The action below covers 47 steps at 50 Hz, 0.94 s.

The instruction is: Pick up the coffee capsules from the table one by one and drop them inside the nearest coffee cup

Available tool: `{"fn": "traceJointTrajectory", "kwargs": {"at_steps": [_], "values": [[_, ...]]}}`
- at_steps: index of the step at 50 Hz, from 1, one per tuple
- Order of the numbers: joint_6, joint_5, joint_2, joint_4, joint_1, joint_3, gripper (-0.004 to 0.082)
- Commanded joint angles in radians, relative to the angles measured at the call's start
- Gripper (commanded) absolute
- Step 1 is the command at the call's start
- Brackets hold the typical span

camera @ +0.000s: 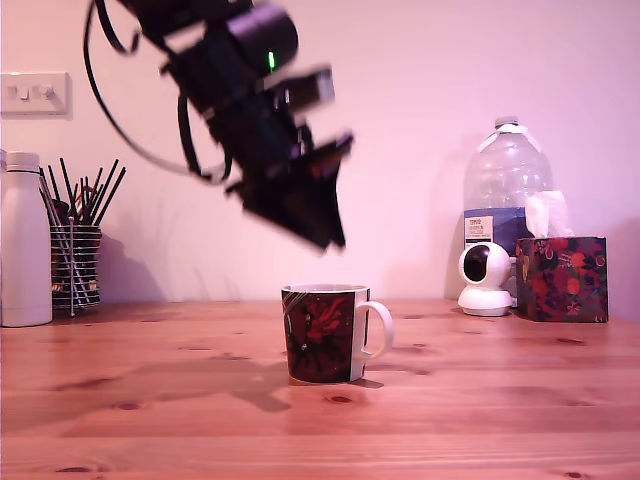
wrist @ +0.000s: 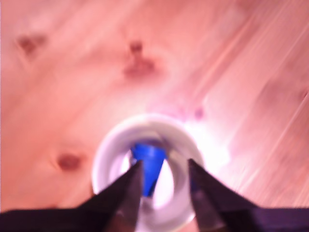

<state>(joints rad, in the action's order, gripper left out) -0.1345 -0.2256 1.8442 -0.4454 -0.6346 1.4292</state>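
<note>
The coffee cup [camera: 322, 336] stands near the middle of the table [camera: 150, 400]: a dark mug with a red floral pattern, a white rim and a white handle on the exterior view's right. My gripper [camera: 330, 238] hangs tilted in the air just above the cup's rim. The wrist view looks straight down into the white mouth of the cup [wrist: 108, 154]. A bright-blue coffee capsule [wrist: 150, 162] shows inside that mouth, partly behind one dark finger [wrist: 130, 186]. My gripper [wrist: 164, 186] is only partly open, the gap closing. I cannot tell whether the capsule is resting or falling.
At the exterior view's left stand a white bottle [camera: 25, 240] and a striped holder of black sticks [camera: 76, 265]. At the right are a small white camera [camera: 485, 278], a large water bottle [camera: 505, 190] and a floral tissue box [camera: 562, 278].
</note>
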Motion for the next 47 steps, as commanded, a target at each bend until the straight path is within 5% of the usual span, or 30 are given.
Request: {"fn": "traceJointTrajectory", "kwargs": {"at_steps": [1,23,47], "values": [[0.003,-0.002,-0.058,0.038,0.008,-0.045,-0.0019],[0.047,-0.005,-0.343,0.191,0.197,-0.367,-0.0019],[0.093,-0.001,-0.697,0.215,0.387,-0.630,-0.0019]]}}
